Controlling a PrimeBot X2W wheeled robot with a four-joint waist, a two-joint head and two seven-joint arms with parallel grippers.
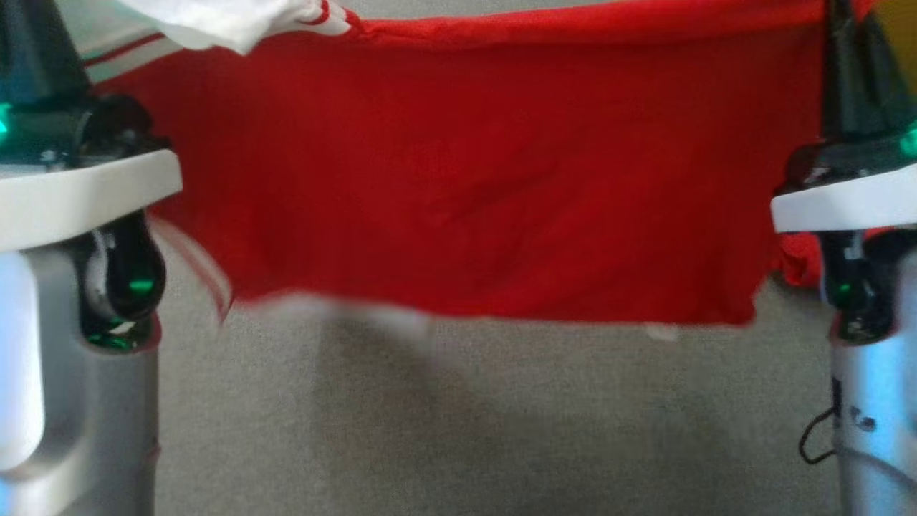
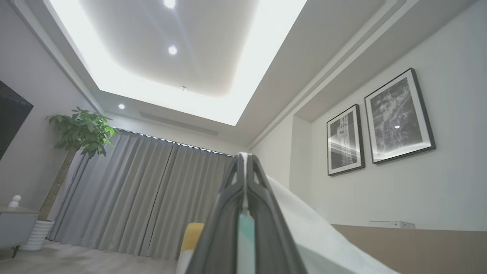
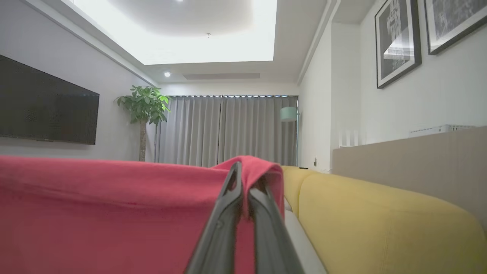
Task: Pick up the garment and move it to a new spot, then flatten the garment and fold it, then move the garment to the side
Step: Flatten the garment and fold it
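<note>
The garment point(image 1: 487, 186) is a red top with a white, red-striped part at its upper left. It hangs in the air as a wide sheet, stretched between my two raised grippers. My left gripper point(image 1: 50, 43) holds the upper left edge; in the left wrist view its fingers point(image 2: 245, 167) are shut on a thin white fold, and white cloth point(image 2: 315, 236) drapes to their right. At the upper right corner my right gripper point(image 1: 849, 43) is shut too, pinching a fold of the red cloth point(image 3: 114, 213) between the fingers point(image 3: 232, 190). The lower hem is blurred.
A grey surface point(image 1: 458, 430) lies below the hanging cloth. A yellow sofa point(image 3: 380, 220) stands to the right in the right wrist view. Farther off are a potted plant point(image 3: 144, 106), grey curtains point(image 3: 228, 129), a wall screen point(image 3: 45, 106) and framed pictures point(image 2: 397, 118).
</note>
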